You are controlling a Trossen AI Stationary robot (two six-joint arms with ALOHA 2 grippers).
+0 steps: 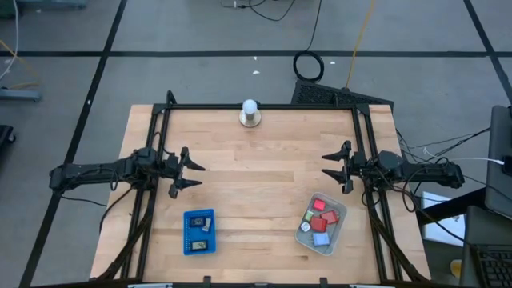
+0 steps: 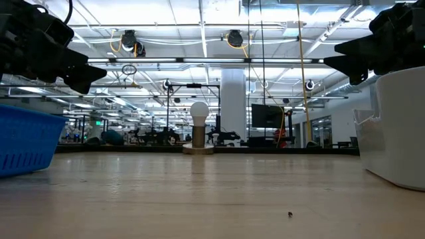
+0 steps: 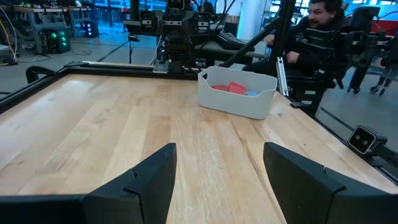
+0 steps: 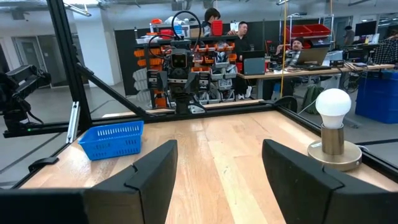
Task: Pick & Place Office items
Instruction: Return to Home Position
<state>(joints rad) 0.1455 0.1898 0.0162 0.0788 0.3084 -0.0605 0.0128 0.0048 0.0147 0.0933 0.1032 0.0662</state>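
Observation:
Several office items, red, pink and light-blue blocks [image 1: 322, 216], lie in a light grey bin [image 1: 340, 214] at the near right. Two dark pieces with pale labels [image 1: 199, 232] lie in a blue tray [image 1: 188, 240] at the near left. My left gripper [image 1: 194, 175] hovers open at the table's left edge, fingers level and pointing right. My right gripper [image 1: 330, 166] hovers open at the right edge, pointing left. Nothing is between either pair of fingers. In the left wrist view the bin [image 3: 239, 99] shows red blocks [image 3: 229, 88] inside.
A white ball on a round metal base [image 1: 250, 114] stands at the middle of the far edge. A black frame [image 1: 264, 107] runs along the far, left and right edges. The wooden table top [image 1: 264, 176] lies between the arms. People sit in the room beyond.

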